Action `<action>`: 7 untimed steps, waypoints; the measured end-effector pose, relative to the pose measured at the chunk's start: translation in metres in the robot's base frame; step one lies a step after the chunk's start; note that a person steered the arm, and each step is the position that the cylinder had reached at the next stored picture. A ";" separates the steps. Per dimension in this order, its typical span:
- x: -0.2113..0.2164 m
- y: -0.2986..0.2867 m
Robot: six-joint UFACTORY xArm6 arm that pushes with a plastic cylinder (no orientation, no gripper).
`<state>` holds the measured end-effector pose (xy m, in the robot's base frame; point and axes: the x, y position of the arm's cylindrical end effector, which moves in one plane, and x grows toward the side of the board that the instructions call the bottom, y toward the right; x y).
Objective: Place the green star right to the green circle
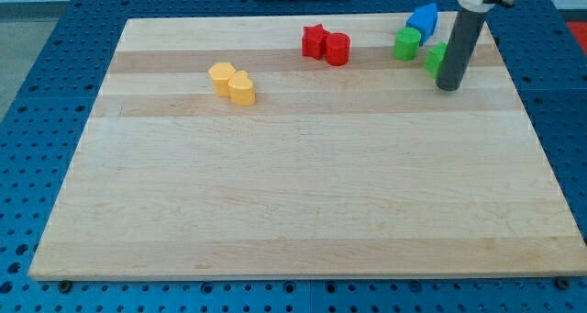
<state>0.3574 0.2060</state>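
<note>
1. My tip (448, 86) stands on the board (293, 194) near the view's top right corner. It is a plain rod that holds nothing; it can only push.
2. The green star (434, 57) sits just to the tip's left, touching or nearly touching the rod, which hides its right half — so its points cannot be made out, only a bright green chunk.
3. The green circle (407, 44) lies a little further left of the tip and slightly toward the view's top, just beside the star. A blue block (423, 19) sits above both, toward the view's top.
4. Judged from this layout, the star is already right of the circle; the step in hand looks like a final nudge or settling.
5. The next move calls for care — any push leftward would drive the star into the circle, so a short, gentle correction or a clean retreat seems best.
6. Well away to the tip's left rest two red blocks (326, 45) and two yellow blocks (232, 83).
</note>
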 end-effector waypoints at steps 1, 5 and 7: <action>-0.006 0.002; -0.033 0.006; -0.052 0.023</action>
